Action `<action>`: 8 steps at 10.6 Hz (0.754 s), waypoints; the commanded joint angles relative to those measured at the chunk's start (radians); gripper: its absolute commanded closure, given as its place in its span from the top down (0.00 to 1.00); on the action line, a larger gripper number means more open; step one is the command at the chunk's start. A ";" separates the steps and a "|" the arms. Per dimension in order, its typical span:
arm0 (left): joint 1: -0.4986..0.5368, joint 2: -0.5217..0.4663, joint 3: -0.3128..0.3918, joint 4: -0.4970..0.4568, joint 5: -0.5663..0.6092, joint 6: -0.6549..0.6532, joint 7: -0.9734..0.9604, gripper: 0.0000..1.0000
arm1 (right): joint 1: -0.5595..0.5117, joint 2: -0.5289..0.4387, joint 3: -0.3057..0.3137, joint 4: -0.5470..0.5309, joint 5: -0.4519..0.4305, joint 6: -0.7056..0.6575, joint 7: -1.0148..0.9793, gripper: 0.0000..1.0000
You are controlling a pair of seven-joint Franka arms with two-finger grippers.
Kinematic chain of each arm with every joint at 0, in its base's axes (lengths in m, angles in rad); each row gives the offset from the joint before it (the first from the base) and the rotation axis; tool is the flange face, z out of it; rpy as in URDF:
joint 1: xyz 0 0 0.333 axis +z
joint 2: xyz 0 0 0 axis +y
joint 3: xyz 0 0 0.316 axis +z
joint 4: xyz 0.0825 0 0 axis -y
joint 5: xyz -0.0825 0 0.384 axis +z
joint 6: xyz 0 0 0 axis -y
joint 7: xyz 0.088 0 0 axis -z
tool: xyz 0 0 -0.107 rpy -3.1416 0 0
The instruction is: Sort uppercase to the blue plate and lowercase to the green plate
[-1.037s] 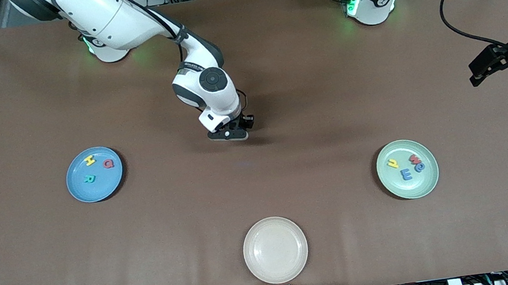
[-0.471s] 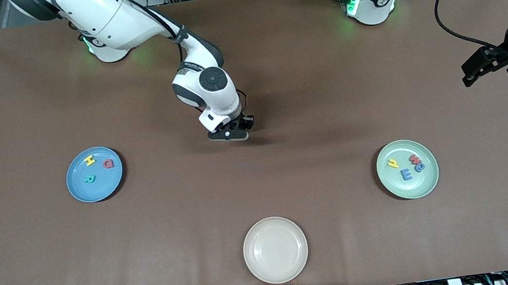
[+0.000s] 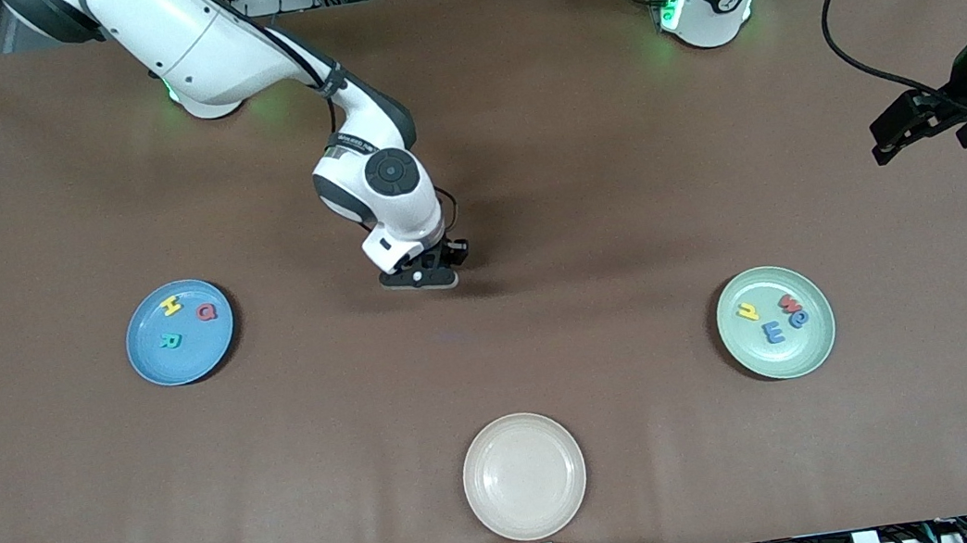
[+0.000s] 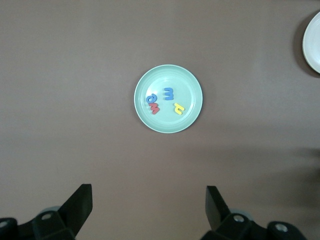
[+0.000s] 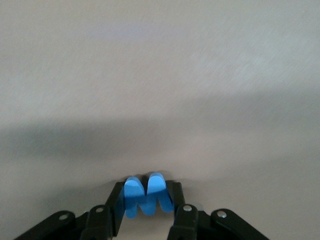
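My right gripper is shut on the blue M, an uppercase letter, over bare table near the middle; in the right wrist view the M stands between the fingers. The blue plate holds a yellow H, a red Q and a teal R. The green plate holds the lowercase yellow letter, red w and blue rounded letter, plus a blue E. My left gripper hangs open and empty at the left arm's end, looking down on the green plate.
A cream plate with nothing on it sits by the table edge nearest the front camera; its rim also shows in the left wrist view. A black cable loops above the left arm.
My right gripper has shifted with the M a little toward the blue plate's end of the table. The left gripper has drifted slightly toward the table's middle, still open.
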 commanded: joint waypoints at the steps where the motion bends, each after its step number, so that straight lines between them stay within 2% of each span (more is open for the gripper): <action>1: 0.000 -0.014 0.007 -0.006 -0.029 -0.035 0.024 1.00 | -0.052 -0.054 0.011 -0.011 -0.007 -0.070 -0.125 0.31; 3: 0.003 -0.011 0.008 -0.006 -0.030 -0.061 0.040 1.00 | -0.086 -0.091 0.013 -0.015 0.040 -0.116 -0.239 0.31; 5: 0.001 -0.010 0.008 -0.004 -0.027 -0.061 0.041 1.00 | -0.148 -0.140 0.005 -0.044 0.156 -0.162 -0.429 0.31; 8: 0.000 -0.007 0.008 -0.006 -0.024 -0.061 0.040 1.00 | -0.201 -0.209 -0.100 -0.123 0.206 -0.188 -0.706 0.32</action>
